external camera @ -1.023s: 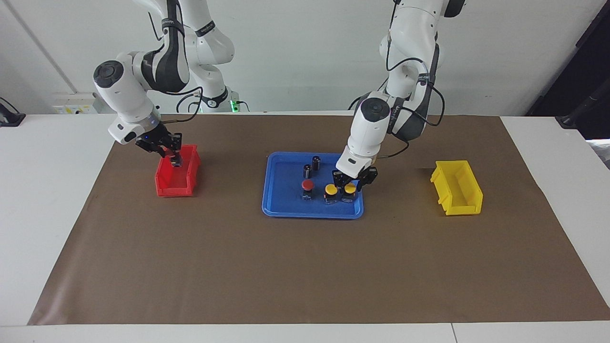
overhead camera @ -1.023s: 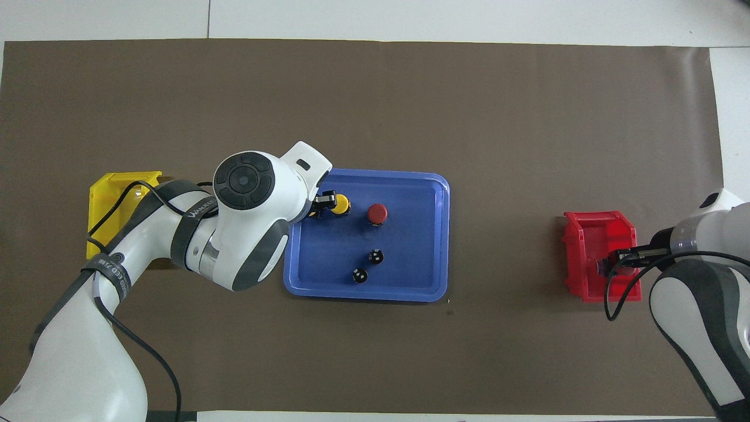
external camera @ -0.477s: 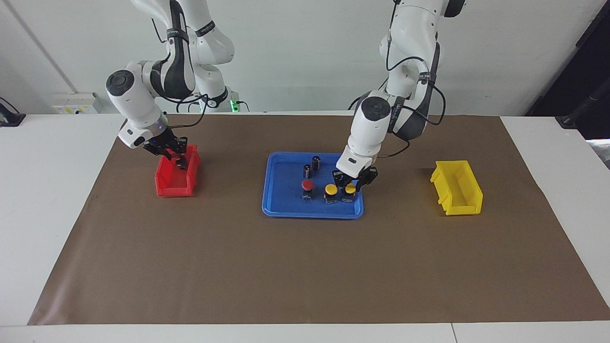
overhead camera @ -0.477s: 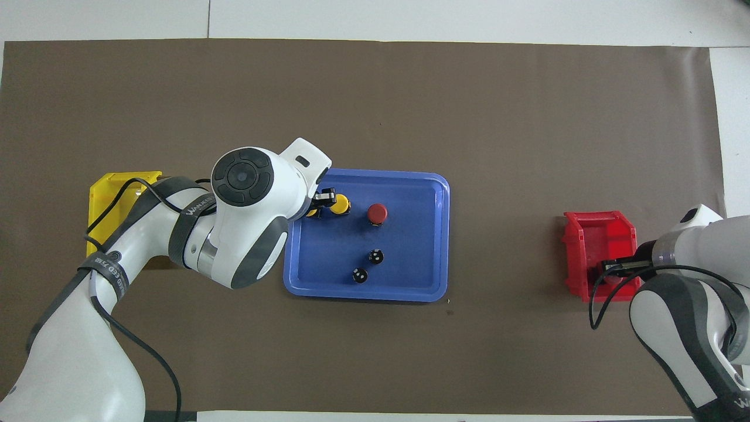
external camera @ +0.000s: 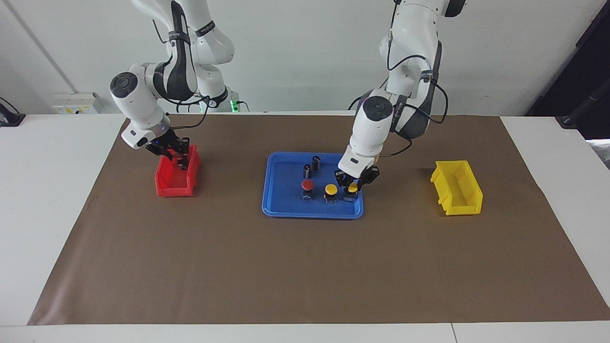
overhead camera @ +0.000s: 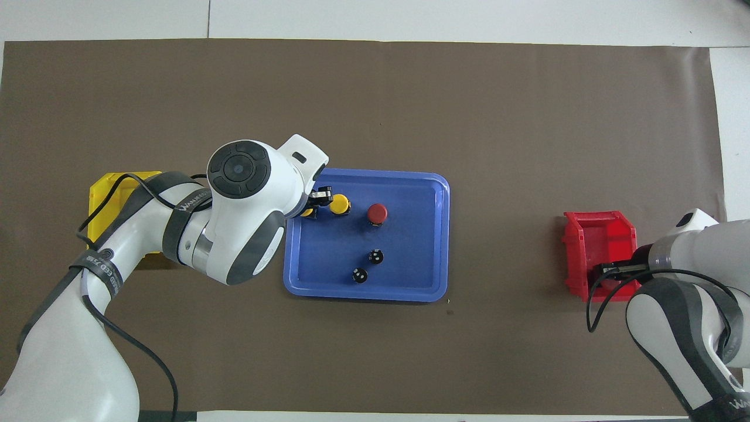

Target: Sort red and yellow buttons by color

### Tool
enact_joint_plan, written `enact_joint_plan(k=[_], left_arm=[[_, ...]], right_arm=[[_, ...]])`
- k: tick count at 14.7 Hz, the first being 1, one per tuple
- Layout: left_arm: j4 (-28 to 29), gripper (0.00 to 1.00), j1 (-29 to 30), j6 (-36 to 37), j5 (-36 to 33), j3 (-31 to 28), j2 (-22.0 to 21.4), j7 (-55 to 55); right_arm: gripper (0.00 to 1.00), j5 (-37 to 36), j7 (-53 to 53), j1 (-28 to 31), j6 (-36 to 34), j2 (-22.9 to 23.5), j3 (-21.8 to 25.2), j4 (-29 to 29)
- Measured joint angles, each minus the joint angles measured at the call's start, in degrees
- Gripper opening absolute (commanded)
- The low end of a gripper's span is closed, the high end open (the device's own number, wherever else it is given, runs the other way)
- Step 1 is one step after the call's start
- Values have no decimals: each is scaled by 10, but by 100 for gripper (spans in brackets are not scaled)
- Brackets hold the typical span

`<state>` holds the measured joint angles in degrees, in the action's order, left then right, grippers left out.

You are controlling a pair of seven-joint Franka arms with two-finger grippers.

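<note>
Since the earlier frame the right gripper (external camera: pixel 180 161) has come down over the end of the red bin (external camera: pixel 164 186) that lies nearer to the robots, and the left gripper (external camera: pixel 353 183) has closed in on a button.

The right gripper hangs just above that bin's rim. Whether it is apart or together cannot be told, and nothing can be made out in it.

On the brown mat (external camera: pixel 305 267) that covers the desk, the blue tray (external camera: pixel 286 209) sits midway between the two bins. Two dark cylinders (external camera: pixel 316 161) stand in the part of it nearer to the robots. Farther from the robots, three buttons stand in a row: the red button (external camera: pixel 307 185), the middle yellow button (external camera: pixel 330 189) and the outer yellow button (external camera: pixel 352 189).

The left gripper is clamped on the outer yellow button, at the tray's end toward the left arm.

The yellow bin (external camera: pixel 464 202) stands well apart, toward the left arm's end of the desk.
</note>
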<state>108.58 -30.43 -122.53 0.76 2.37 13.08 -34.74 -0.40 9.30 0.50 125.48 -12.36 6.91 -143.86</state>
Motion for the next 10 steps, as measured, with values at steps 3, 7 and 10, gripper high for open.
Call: enact_joint_plan(k=[3, 7, 10], left_arm=[[-57, 1, 9, 112, 0, -6, -36, 6], [-53, 1, 121, 201, -1, -14, -97, 166], [-37, 1, 253, 197, -1, -20, -109, 332]], right_arm=[[62, 0, 1, 0, -1, 0, 0, 3], [62, 0, 2, -1, -65, 1, -4, 65], [65, 1, -3, -28, -122, 8, -6, 148]])
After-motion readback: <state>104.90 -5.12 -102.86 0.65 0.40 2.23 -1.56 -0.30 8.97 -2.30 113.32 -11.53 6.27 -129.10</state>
